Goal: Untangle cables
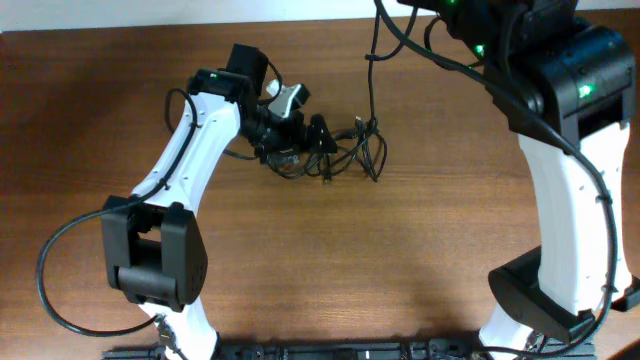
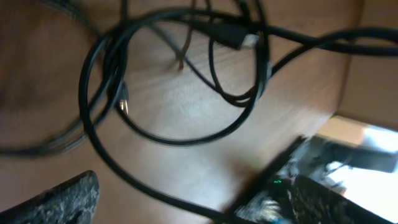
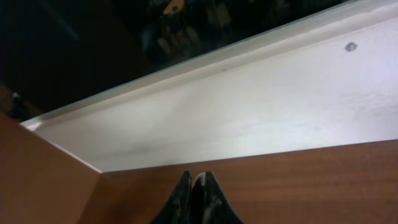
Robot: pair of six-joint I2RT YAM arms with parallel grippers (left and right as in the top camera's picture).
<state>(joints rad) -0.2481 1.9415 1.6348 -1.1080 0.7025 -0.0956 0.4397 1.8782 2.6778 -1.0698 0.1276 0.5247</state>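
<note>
The cables (image 1: 350, 150) lie as a knotted bunch of thin black cords on the wooden table, just right of my left gripper (image 1: 322, 134). One strand (image 1: 371, 85) runs from the bunch up to the top edge of the overhead view. In the left wrist view the loops (image 2: 174, 93) and a plug end (image 2: 239, 38) fill the frame. My left gripper (image 2: 186, 208) has its fingers wide apart, and one cord crosses between them. My right gripper (image 3: 198, 179) is shut, with a thin black cord between its fingers. It points at the table's far edge.
The left arm (image 1: 190, 150) reaches in from the lower left. The right arm (image 1: 570, 150) stands along the right side, with thick black wires (image 1: 440, 55) near the top. A white ledge (image 3: 249, 118) runs beyond the table's far edge.
</note>
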